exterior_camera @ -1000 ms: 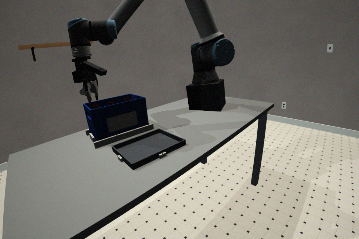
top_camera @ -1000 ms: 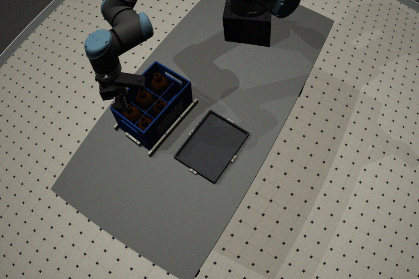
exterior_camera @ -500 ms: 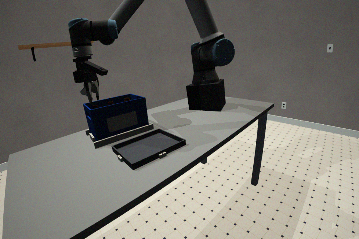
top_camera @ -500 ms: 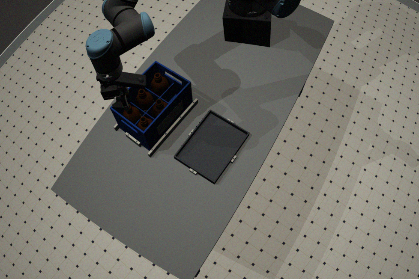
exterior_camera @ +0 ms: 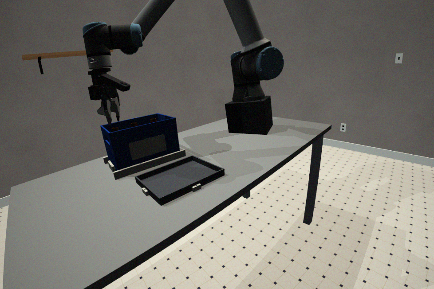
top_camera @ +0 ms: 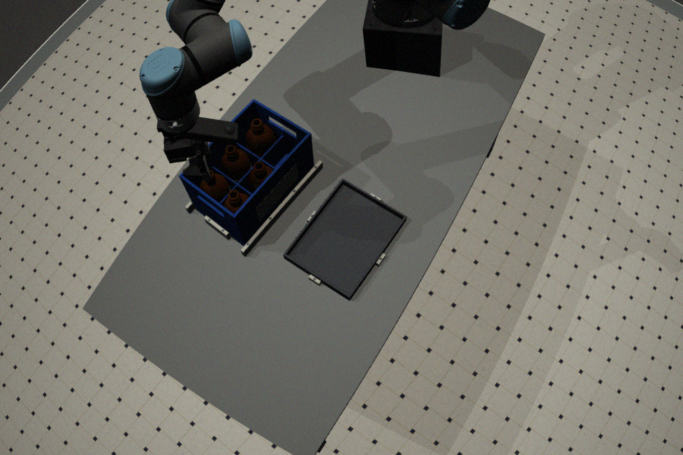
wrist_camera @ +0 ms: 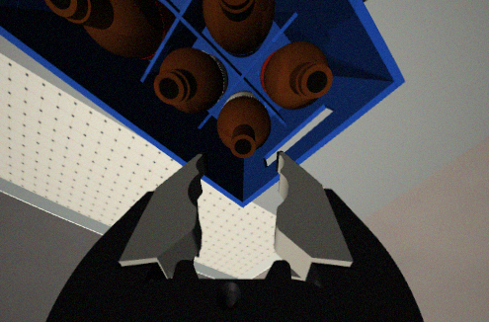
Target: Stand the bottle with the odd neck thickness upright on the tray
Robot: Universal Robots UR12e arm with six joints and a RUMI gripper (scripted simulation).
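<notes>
A blue crate (top_camera: 306, 153) (exterior_camera: 118, 153) (wrist_camera: 353, 119) holds five brown bottles upright in its compartments. My gripper (top_camera: 205, 174) (exterior_camera: 114, 121) (wrist_camera: 241, 153) is partly open and points down over one end of the crate, with nothing between its jaws. Below it is the corner bottle (top_camera: 214, 185) (wrist_camera: 243, 120). The other bottles are one bottle (top_camera: 236, 202) (wrist_camera: 290, 74), another (top_camera: 236, 162) (wrist_camera: 195, 81), one (top_camera: 258, 176) (wrist_camera: 238, 32) and a far one (top_camera: 259, 138) (wrist_camera: 125, 32). I cannot tell which neck differs. The black tray (top_camera: 342, 236) (exterior_camera: 180, 173) is empty.
A long pale strip (top_camera: 278, 217) (exterior_camera: 149, 164) lies along the crate's foot, between crate and tray. Small pale blocks (top_camera: 380, 259) (exterior_camera: 196, 187) stand at the tray's edges. The black robot base (top_camera: 401, 51) (exterior_camera: 249, 117) stands farther along the table. The crate walls rise around the bottles.
</notes>
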